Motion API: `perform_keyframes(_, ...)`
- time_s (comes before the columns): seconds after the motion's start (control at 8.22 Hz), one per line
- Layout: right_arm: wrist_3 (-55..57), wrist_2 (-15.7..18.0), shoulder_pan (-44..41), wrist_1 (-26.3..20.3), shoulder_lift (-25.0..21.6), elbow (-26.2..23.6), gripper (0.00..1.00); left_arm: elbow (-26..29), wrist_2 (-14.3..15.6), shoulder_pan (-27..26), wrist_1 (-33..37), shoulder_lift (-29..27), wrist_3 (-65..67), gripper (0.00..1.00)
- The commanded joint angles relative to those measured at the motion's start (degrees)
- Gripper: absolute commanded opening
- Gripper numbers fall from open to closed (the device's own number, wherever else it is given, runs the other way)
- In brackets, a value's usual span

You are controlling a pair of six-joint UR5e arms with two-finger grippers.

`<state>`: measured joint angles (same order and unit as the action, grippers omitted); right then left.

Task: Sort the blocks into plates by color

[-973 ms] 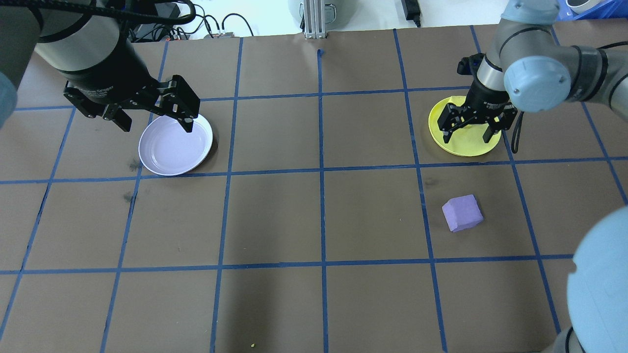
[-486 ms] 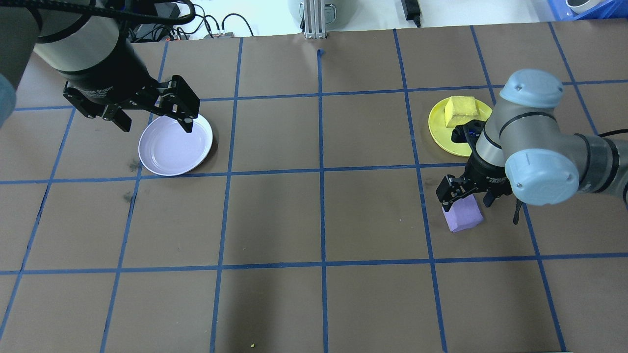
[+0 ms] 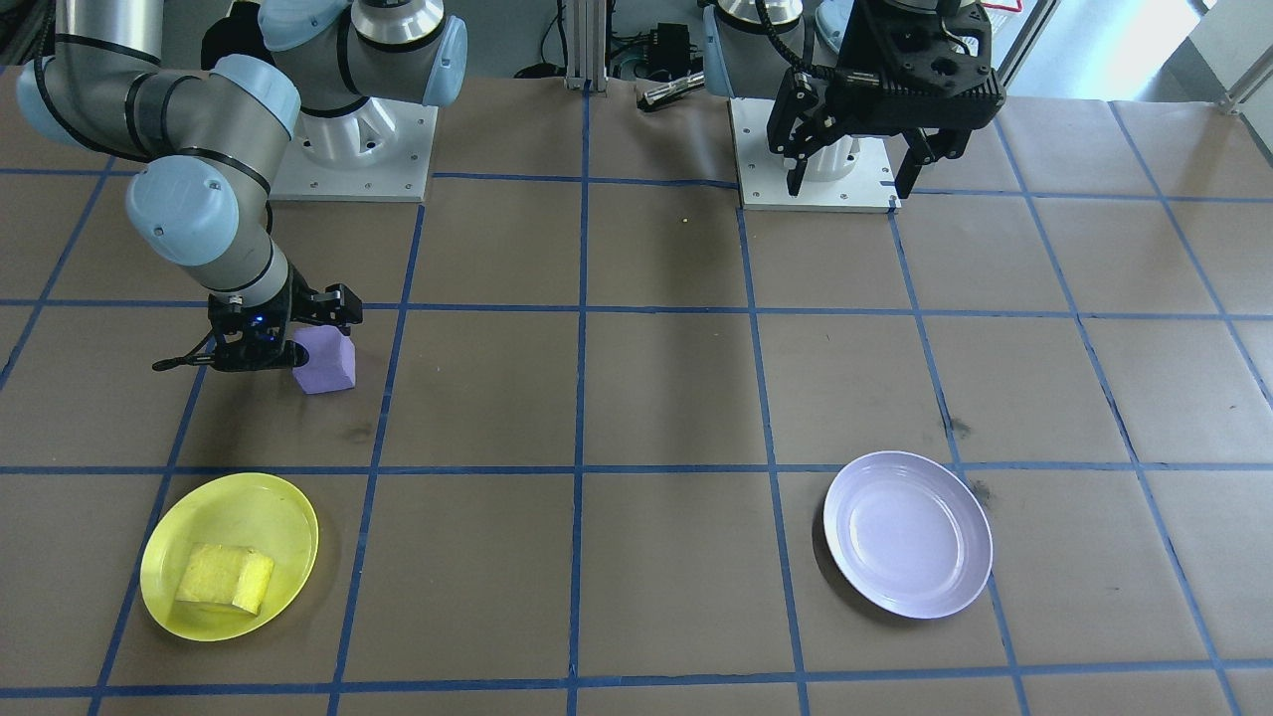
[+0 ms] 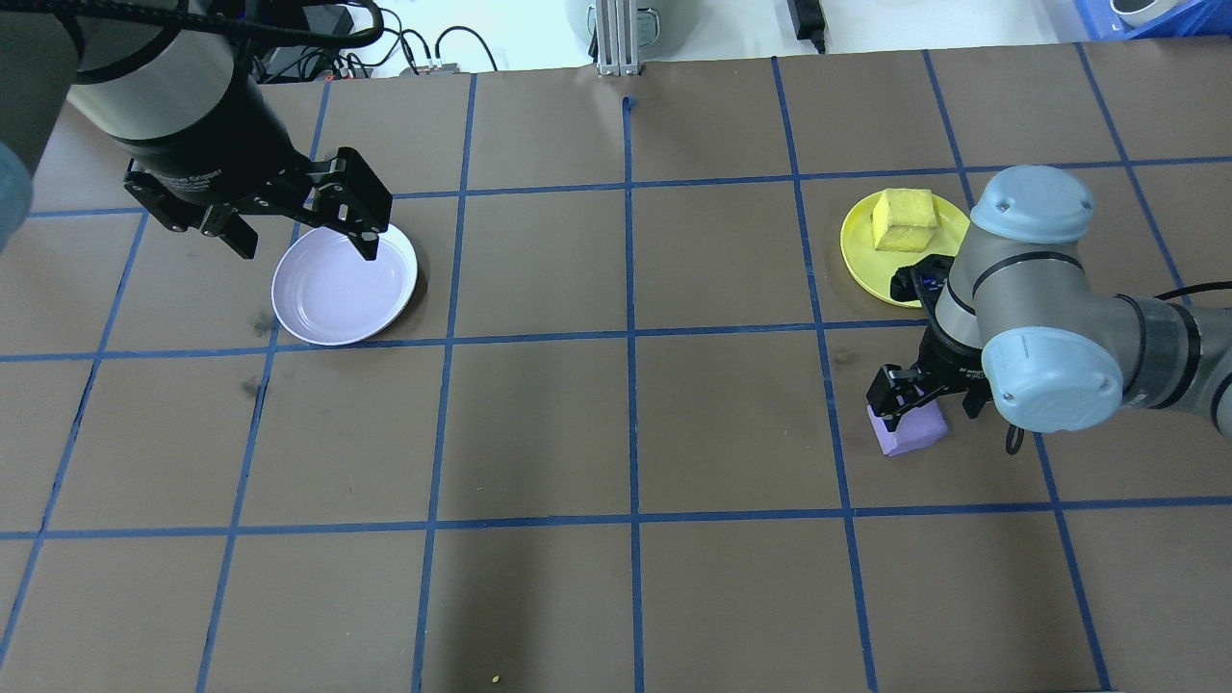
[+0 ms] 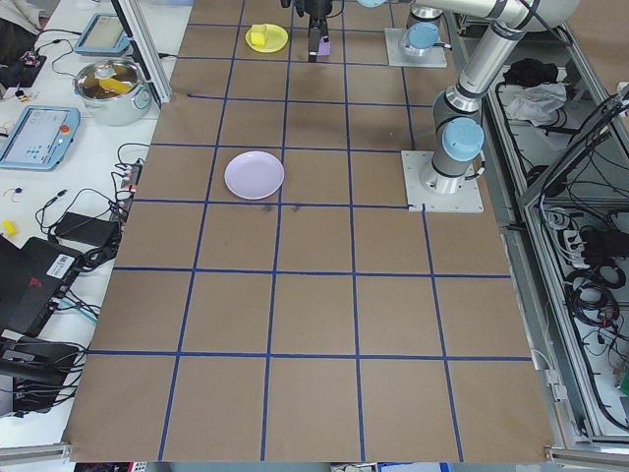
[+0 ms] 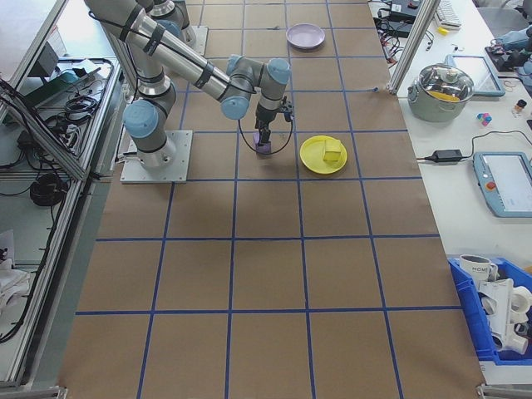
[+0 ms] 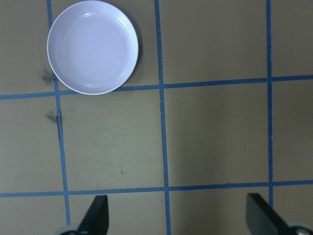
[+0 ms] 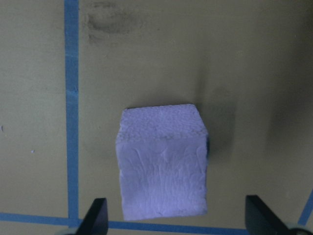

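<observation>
Your right gripper (image 4: 926, 402) sits spread over the small purple foam cube (image 4: 910, 430), not yet gripping.

Half of the sort looks done: the rough yellow foam block (image 4: 903, 219) lies in the bright yellow round plastic plate (image 4: 861, 252), just beyond the cube. In the right wrist view both fingertips (image 8: 96, 215) stand wide apart with the cube between them, resting on the brown papered table (image 4: 616, 433). You likely need to lower, close on the cube, then carry it far across to the pale lavender glossy plate (image 4: 344, 287), well away from the cube. Your left gripper (image 4: 298, 223) hangs with jaws parted, holding nothing, high over the table, well off to the side of that plate.
</observation>
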<state>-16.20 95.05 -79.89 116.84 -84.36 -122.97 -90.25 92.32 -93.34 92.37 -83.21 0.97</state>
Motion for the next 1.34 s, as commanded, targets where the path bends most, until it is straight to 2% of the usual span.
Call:
perform_keyframes(0.0,-0.49,-1.27,0.0,3.04,4.1,0.01,0.99,-0.02,0.05,0.0,0.0,-0.11,0.0,1.0)
perform_keyframes(0.12,-0.76,-1.36,-0.09,5.22,5.42,-0.33,0.98,-0.02,-0.04,0.0,0.0,-0.11,0.0,1.0)
perform_keyframes(0.36,-2.17,-1.09,-0.09,5.59,6.05,0.01,0.62,-0.02,-0.04,0.0,0.0,-0.11,0.0,1.0)
perform_keyframes(0.49,-1.73,-1.62,-0.17,5.42,5.88,0.01,0.56,-0.02,-0.04,0.0,0.0,-0.11,0.0,1.0)
perform_keyframes(0.73,6.13,-3.63,-2.71,4.89,5.61,0.8,0.51,-0.02,-0.13,0.0,0.0,-0.11,0.0,1.0)
perform_keyframes(0.97,15.71,-6.53,-10.07,0.09,5.79,7.01,0.51,-0.02,-0.13,0.0,0.0,-0.11,0.0,1.0)
perform_keyframes(1.22,28.27,-11.27,-18.85,-1.26,6.31,12.03,0.53,-0.02,-0.13,0.09,0.0,-0.11,0.0,1.0)
